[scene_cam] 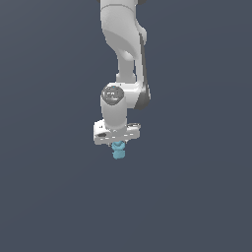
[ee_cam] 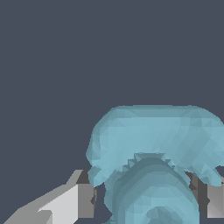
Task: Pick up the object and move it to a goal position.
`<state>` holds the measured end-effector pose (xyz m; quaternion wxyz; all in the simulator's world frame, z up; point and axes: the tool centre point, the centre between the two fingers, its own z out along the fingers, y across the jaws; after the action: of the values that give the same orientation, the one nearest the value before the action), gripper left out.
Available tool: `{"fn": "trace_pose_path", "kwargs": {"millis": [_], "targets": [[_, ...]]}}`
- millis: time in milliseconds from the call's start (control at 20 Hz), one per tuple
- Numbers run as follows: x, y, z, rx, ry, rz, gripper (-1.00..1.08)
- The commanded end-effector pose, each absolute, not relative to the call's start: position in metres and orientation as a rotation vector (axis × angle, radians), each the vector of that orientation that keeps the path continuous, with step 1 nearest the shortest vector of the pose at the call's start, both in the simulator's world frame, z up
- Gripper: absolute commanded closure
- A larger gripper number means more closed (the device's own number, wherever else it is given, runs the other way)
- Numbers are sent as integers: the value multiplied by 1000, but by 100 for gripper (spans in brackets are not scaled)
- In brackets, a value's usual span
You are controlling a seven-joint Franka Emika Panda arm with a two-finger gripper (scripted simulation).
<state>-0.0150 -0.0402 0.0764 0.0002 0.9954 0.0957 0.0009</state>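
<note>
The object (scene_cam: 118,150) is a small light-blue knobbly piece. In the exterior view it hangs just below my white gripper (scene_cam: 118,145) at the middle of the picture, its upper end hidden behind the hand. In the wrist view the object (ee_cam: 153,144) fills the space between my two grey fingertips (ee_cam: 85,200), which press on it from both sides. The gripper is shut on the object.
The white arm (scene_cam: 123,44) comes down from the top of the exterior view. Everything around is a plain dark blue-grey background with no visible edges or other objects.
</note>
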Motion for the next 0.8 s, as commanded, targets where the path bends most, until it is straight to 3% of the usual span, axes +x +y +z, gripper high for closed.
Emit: {"fn": "trace_pose_path", "kwargs": {"millis": [0,750], "targets": [[-17,-39,80,3127,301,4,108],[-62,-21,145,3126,301,2,108]]}}
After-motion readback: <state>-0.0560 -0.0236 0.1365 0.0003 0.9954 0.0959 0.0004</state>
